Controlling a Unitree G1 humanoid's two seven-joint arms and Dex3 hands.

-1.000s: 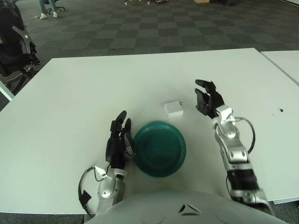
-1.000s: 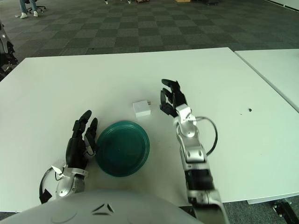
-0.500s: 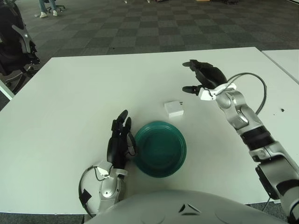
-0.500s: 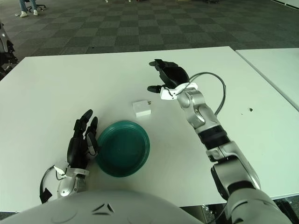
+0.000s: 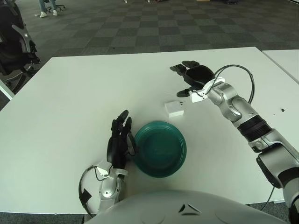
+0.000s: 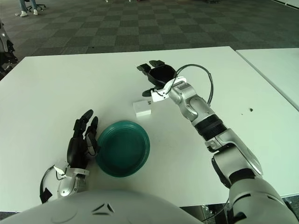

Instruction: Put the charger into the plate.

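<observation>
A small white charger [image 5: 174,108] lies flat on the white table [image 5: 70,93], just behind a dark green plate [image 5: 160,148]. My right hand [image 5: 187,80] hovers just above and behind the charger, palm down, fingers spread, holding nothing. My left hand [image 5: 119,140] rests on the table against the plate's left rim, fingers relaxed and pointing away from me. The plate holds nothing.
A second white table [image 5: 285,60] stands off to the right across a narrow gap. A small dark speck [image 5: 281,110] lies near the right edge. A black chair [image 5: 14,42] stands at the far left on the checkered carpet.
My right hand has swung from beside the plate up and leftward, and now hangs over the charger. The left hand, charger and plate have not moved.
</observation>
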